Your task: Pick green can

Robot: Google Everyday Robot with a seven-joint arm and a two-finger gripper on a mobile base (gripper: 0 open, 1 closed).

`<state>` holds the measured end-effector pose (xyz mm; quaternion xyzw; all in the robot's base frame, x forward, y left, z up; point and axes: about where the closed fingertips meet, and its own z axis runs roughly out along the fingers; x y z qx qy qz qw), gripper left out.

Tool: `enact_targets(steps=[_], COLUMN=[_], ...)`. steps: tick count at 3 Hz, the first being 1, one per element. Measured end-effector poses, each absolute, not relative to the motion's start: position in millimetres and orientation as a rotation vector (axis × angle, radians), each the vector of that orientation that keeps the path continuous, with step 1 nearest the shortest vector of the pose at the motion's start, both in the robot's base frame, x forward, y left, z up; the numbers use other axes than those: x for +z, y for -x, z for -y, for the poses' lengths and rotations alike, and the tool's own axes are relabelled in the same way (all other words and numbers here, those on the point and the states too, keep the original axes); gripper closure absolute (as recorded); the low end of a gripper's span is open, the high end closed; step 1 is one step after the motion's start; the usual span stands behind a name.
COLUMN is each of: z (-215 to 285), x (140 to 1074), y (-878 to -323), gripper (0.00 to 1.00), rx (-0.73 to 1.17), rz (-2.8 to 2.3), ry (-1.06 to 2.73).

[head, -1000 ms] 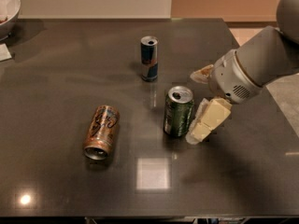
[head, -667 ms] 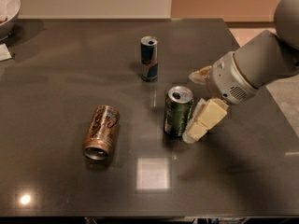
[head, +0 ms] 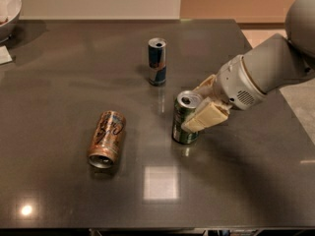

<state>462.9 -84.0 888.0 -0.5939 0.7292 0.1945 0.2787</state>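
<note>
view: camera view, the only one
counter [head: 246,181]: dark and glossy, carries all three cans
green can [head: 180,114]: upright, right of centre, base on the counter, silver top with tab opening showing
end effector [head: 194,108]: reaches in from the right at mid-height of the green can, on a grey arm [head: 275,68]
end effector state: closing on the green can, not yet gripping it; the pale fingers [head: 205,117] straddle it, the near one lies across its front side, the far one sits behind its top edge
blue-and-silver can [head: 157,62]: upright, behind and to the left of the green can, apart from it
orange-brown can [head: 106,139]: lying on its side, open end toward the camera, well apart on the left
bowl [head: 10,4]: far left corner, cut off by the frame edge
step: grasp under way, lift not yet done; the can is not off the counter
next move: finish closing, then go straight up with steady squeeze and keep the can vertical; the hold is from the side, so slip or tilt is the risk
clearance: the other cans are out of the lift path
</note>
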Motion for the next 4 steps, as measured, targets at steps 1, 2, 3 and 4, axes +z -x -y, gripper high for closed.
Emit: enact_targets(steps=[1,2,3,4], z=[78.8,81.3,92.6,104.3], x=[891.6,901.7,916.6,932.9], y=[-463.1,-464.2,-466.7,-469.1], gripper=[0.63,0.86,1.00,1.00], rx=[0.543,0.538,0.523,0.502], rz=[-1.937,-1.932,-1.938,-1.944], ry=[1.585,1.574,1.547,1.531])
